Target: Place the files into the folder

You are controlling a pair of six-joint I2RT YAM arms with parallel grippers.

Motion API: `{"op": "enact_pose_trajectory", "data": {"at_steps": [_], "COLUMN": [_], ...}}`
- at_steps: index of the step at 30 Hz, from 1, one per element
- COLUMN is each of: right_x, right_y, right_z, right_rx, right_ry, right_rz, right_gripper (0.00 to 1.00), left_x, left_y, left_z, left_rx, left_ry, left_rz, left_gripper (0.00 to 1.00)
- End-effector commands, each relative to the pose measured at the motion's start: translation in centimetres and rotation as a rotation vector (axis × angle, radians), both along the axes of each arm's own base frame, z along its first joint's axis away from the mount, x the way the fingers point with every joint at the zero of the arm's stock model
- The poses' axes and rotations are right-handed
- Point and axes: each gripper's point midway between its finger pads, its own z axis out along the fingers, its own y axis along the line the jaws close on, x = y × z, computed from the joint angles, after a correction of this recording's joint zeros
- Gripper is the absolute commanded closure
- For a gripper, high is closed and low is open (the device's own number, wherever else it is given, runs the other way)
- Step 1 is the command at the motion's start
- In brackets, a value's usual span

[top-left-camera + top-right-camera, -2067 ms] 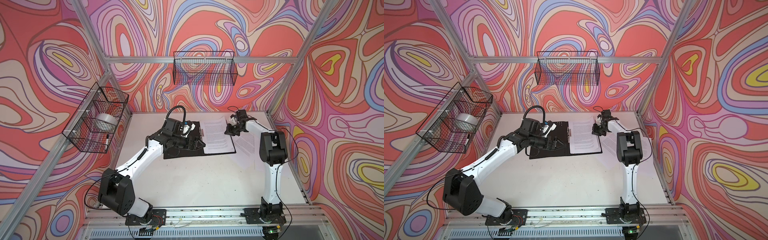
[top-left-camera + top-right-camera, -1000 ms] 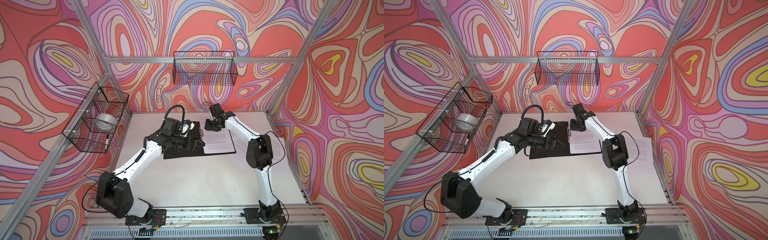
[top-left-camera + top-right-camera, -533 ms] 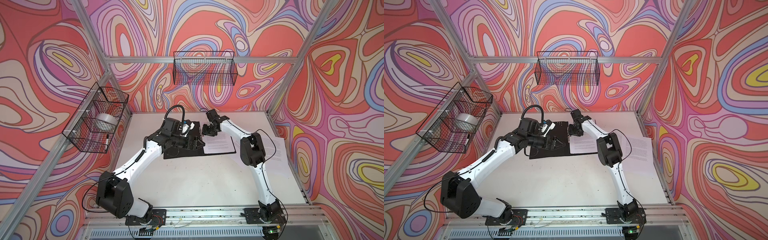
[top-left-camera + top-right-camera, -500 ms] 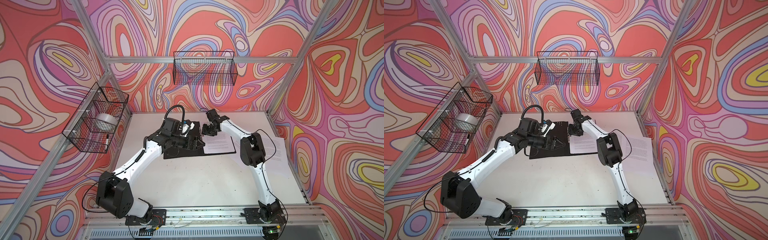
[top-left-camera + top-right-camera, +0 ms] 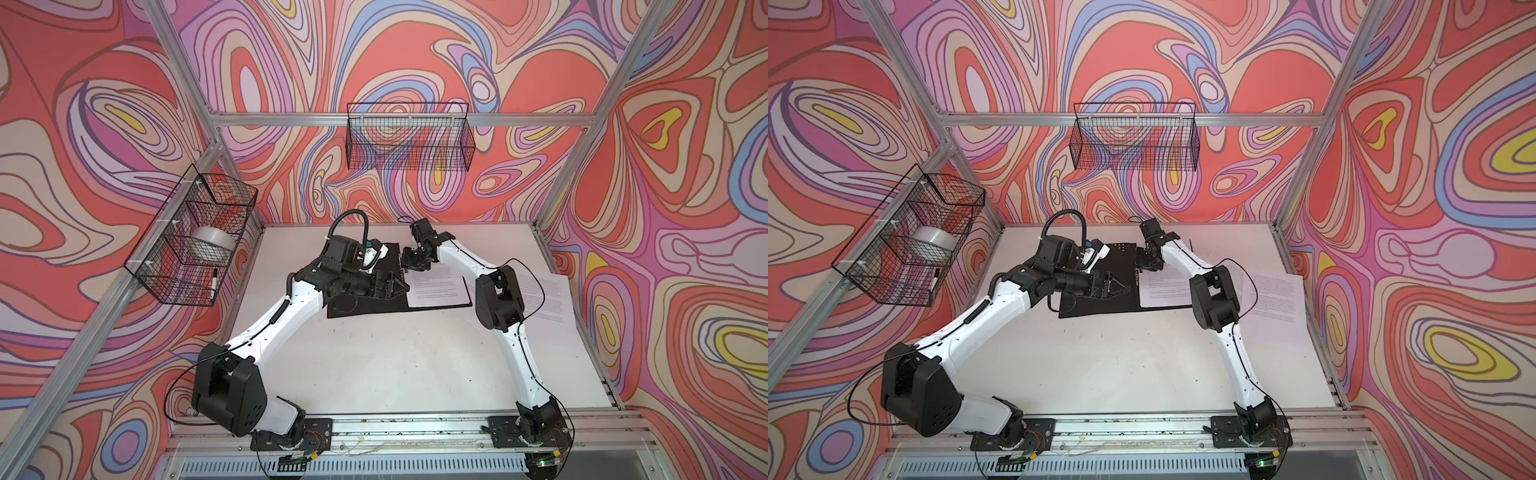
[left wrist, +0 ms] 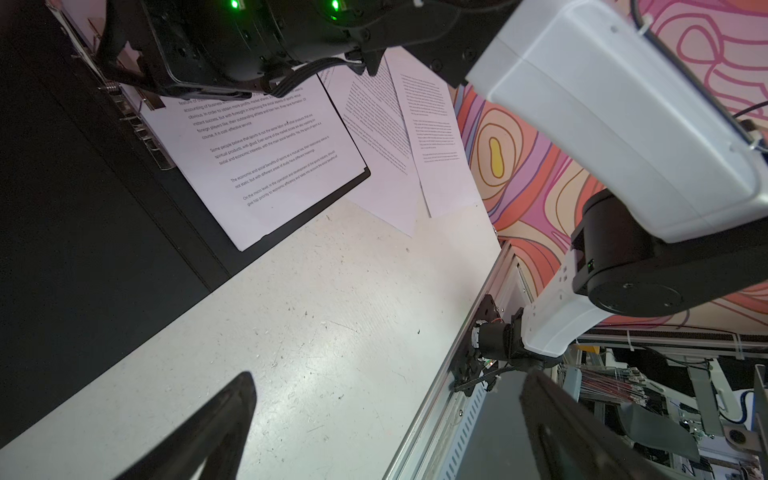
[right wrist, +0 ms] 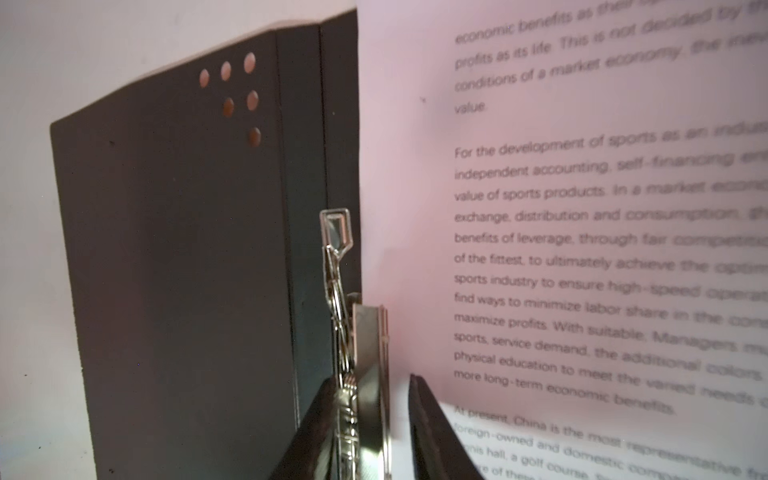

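Note:
The folder point(image 5: 361, 307) point(image 5: 1096, 307) lies open at the back of the table, black inside faces up. One of the files point(image 5: 436, 291) point(image 7: 582, 208), a printed white sheet, rests on its right half. More files point(image 5: 548, 299) point(image 5: 1275, 299) lie loose on the table to the right. My right gripper point(image 5: 409, 266) point(image 7: 372, 380) is down at the folder's metal clip point(image 7: 368, 353) by the spine. It is open, jaws narrow: one finger touches the clip, the other stands just off it above the sheet. My left gripper point(image 5: 397, 286) point(image 6: 386, 424) hovers wide open above the folder's left half, holding nothing.
A wire basket point(image 5: 191, 241) on the left wall holds a tape roll and a marker. Another wire basket point(image 5: 409, 137) hangs on the back wall. An aluminium rail point(image 5: 415, 424) runs along the table's front edge, and frame posts stand at the corners.
My right arm has swung left from the folder's right edge to the clip by the spine, and its jaws have opened a little around the clip. The left arm has held still.

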Motion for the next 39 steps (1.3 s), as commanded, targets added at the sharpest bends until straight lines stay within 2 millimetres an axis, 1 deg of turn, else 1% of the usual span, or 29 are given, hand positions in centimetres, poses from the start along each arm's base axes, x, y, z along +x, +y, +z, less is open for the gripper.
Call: {"op": "enact_pose_trajectory", "data": {"at_steps": [1,7,13,18,21,24,29,32,39], "right_x": [0.0,0.0,-0.1,-0.7,-1.3,-2.3,-4.7,-6.2,-9.9], "right_y": [0.5,0.5,0.6,1.2,1.6,2.0,3.2,4.3,6.7], "right_z": [-0.4,-0.7,-0.2,1.1,2.5,3.4,4.4,4.7,4.5], "right_rx": [0.006,0.007,0.017,0.056,0.082,0.104,0.130,0.143,0.139], "right_ry": [0.010,0.013,0.011,0.014,0.005,0.010,0.025,0.026,0.046], "right_rz": [0.005,0.002,0.005,0.008,0.000,-0.011,-0.002,0.013,0.013], "right_gripper": [0.73,0.80,0.87,0.91,0.92,0.93,0.94,0.94,0.95], "left_x": [0.1,0.1,0.2,0.2,0.3,0.3,0.3,0.2,0.2], "left_y": [0.1,0.1,0.3,0.4,0.4,0.5,0.5,0.5,0.6], "left_z": [0.2,0.5,0.6,0.7,0.7,0.8,0.9,1.2,1.3], "left_rx": [-0.018,-0.026,-0.030,-0.036,-0.038,-0.041,-0.046,-0.048,-0.049], "left_ry": [-0.002,-0.005,-0.005,-0.002,-0.001,-0.003,-0.004,-0.010,-0.012], "left_rz": [-0.001,0.001,0.007,0.011,0.013,0.015,0.016,0.018,0.019], "left_gripper": [0.00,0.00,0.00,0.00,0.00,0.00,0.00,0.00,0.00]}}
